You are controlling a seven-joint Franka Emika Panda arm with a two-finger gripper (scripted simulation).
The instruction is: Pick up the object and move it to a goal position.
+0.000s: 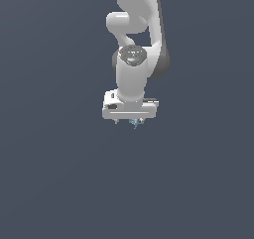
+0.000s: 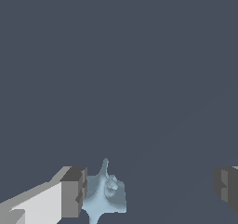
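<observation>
The object (image 2: 106,196) is a tiny pale-blue, irregular blocky piece. In the wrist view it lies between my fingers, right against one finger's pad (image 2: 74,193) and far from the other finger (image 2: 227,188). My gripper (image 2: 151,190) is open, its jaws wide apart and not closed on the object. In the exterior view the white gripper head hangs from the arm at the middle of the picture. My gripper (image 1: 130,120) points down, and the object (image 1: 134,123) shows as a small blue speck just under the head.
A plain dark grey-blue surface (image 1: 59,183) fills both views. No other objects or edges show.
</observation>
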